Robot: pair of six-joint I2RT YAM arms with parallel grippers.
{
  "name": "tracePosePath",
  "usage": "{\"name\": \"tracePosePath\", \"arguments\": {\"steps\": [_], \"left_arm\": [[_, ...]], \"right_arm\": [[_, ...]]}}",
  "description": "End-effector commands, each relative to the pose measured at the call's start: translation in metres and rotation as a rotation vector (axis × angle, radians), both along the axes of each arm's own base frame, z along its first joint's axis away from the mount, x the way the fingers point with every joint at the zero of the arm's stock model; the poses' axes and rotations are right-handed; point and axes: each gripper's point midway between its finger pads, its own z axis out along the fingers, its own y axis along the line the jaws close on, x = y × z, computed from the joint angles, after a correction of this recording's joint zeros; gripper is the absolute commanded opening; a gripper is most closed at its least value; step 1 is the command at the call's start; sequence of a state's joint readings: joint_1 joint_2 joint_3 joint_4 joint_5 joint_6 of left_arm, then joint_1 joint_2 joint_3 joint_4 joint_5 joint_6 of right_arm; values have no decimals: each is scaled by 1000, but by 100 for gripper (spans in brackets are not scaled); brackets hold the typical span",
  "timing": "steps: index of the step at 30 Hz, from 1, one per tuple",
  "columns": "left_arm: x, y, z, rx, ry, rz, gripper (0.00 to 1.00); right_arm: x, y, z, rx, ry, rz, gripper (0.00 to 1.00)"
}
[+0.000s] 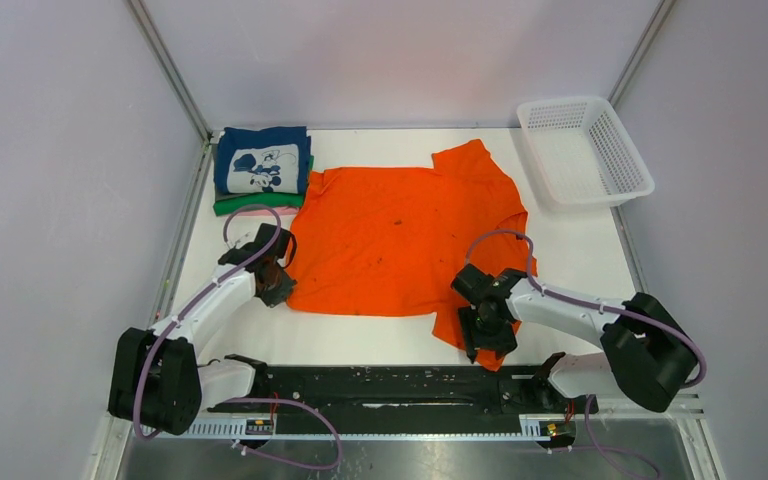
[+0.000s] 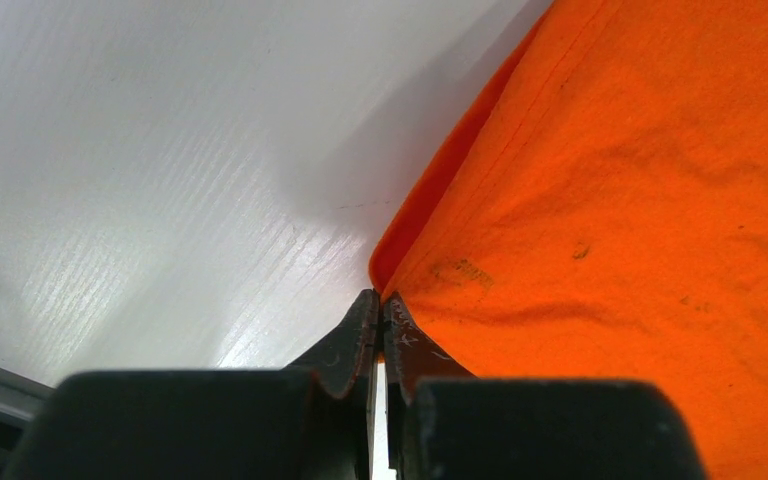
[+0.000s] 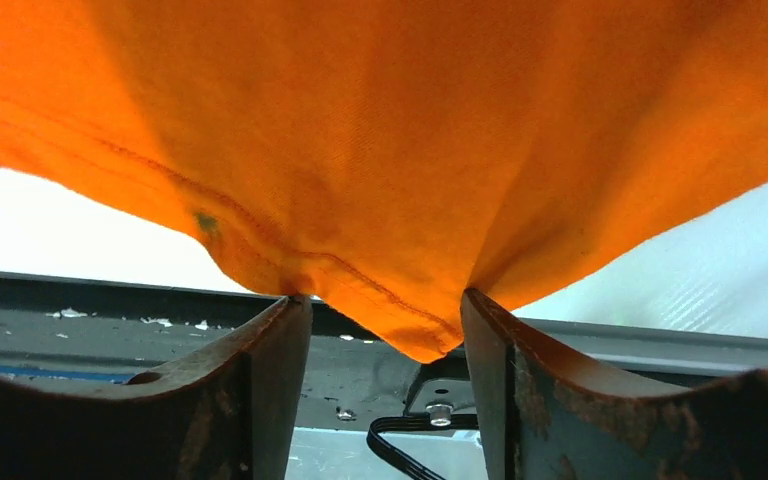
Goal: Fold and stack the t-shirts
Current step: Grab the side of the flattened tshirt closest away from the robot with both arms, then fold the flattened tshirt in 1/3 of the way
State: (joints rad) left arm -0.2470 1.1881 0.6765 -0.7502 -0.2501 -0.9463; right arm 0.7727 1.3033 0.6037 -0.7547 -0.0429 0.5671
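The orange t-shirt [image 1: 400, 235] lies spread flat in the middle of the table. My left gripper [image 1: 275, 290] is at its near left corner. In the left wrist view the left gripper [image 2: 380, 298] is shut, pinching the edge of the orange cloth [image 2: 610, 200]. My right gripper [image 1: 487, 340] is at the shirt's near right part. In the right wrist view the right gripper [image 3: 382, 300] is open, and a hemmed corner of the orange cloth [image 3: 380, 130] hangs between its fingers. The navy cartoon t-shirt [image 1: 263, 165] lies folded on the green one [image 1: 250, 205], with a pink edge [image 1: 260, 212] under them.
A white mesh basket [image 1: 585, 150] stands at the back right corner. The folded stack sits at the back left by the wall. The black arm rail [image 1: 390, 385] runs along the table's near edge, close below the shirt's near right corner.
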Motion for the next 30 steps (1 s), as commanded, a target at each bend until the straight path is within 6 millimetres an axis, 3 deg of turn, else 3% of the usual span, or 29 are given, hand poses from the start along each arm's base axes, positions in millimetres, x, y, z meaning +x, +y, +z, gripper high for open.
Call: {"name": "tracePosePath", "arguments": {"steps": [1, 4, 7, 9, 20, 30], "left_arm": [[5, 2, 6, 6, -45, 8, 0], [8, -1, 7, -5, -55, -1, 0], [8, 0, 9, -1, -58, 0, 0], [9, -1, 11, -7, -65, -3, 0], [32, -9, 33, -50, -100, -27, 0], [88, -14, 50, -96, -132, -46, 0]], "right_arm": [[10, 1, -7, -49, -33, -62, 61], [15, 0, -11, -63, -55, -85, 43], [16, -2, -12, -75, -66, -101, 15], [22, -2, -5, -81, -97, -104, 6], [80, 1, 62, -62, -264, -41, 0], [157, 4, 104, 17, -277, -51, 0]]}}
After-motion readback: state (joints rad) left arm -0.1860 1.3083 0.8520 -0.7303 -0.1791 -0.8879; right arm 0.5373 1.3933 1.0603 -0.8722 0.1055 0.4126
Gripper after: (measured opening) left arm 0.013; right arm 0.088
